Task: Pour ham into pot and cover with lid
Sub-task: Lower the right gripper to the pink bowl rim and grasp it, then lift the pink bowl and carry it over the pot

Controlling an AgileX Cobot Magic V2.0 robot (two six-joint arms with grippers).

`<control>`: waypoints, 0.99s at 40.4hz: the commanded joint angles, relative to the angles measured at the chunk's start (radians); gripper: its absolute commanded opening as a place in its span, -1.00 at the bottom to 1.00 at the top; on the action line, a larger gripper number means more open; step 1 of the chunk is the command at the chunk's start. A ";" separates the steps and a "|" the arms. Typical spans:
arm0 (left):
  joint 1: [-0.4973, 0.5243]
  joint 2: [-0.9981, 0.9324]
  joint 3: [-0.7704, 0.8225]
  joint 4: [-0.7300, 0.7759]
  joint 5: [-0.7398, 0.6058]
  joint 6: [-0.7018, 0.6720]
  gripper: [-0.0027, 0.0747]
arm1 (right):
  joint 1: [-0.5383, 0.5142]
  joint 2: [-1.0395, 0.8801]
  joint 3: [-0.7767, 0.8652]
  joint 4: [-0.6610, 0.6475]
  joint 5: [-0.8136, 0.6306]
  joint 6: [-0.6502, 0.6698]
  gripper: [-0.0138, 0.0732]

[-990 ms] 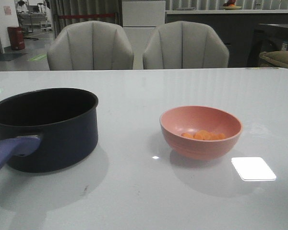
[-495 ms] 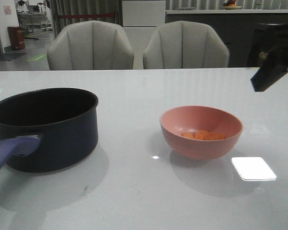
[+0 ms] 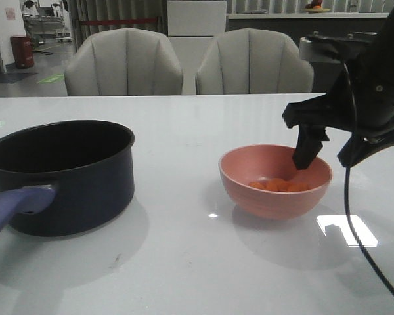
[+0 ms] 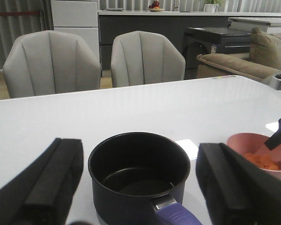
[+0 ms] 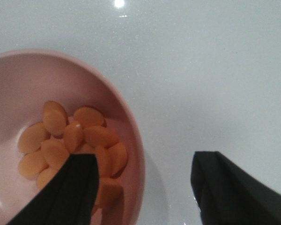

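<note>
Ham [image 3: 279,185], small flat orange slices, lies heaped in your round pink bowl [image 3: 262,197] toward the white table's [image 3: 184,262] right edge. Your right gripper [image 3: 328,157] is spread, straddling the bowl's rim. The empty dark navy saucepan [image 3: 72,177] sits near the left edge, your left gripper [image 4: 138,187] spread wide.

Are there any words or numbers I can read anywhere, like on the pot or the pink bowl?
None can be read.
The pot: no letters or numbers show.
The pink bowl: plain, no writing.
A paper on the far wall: it may carry print, but it is too small and blurred to read.
The red bin at the back: no readable label.
</note>
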 commanded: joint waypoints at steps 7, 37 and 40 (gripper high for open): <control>-0.008 0.010 -0.028 -0.009 -0.074 -0.002 0.44 | 0.000 0.046 -0.101 0.033 0.032 -0.013 -0.12; -0.008 0.010 -0.028 -0.009 -0.074 -0.002 0.44 | 0.130 -0.023 -0.453 0.082 0.236 -0.033 -0.37; -0.008 0.010 -0.028 -0.009 -0.074 -0.002 0.44 | 0.190 -0.021 -0.506 0.082 0.223 -0.034 -0.37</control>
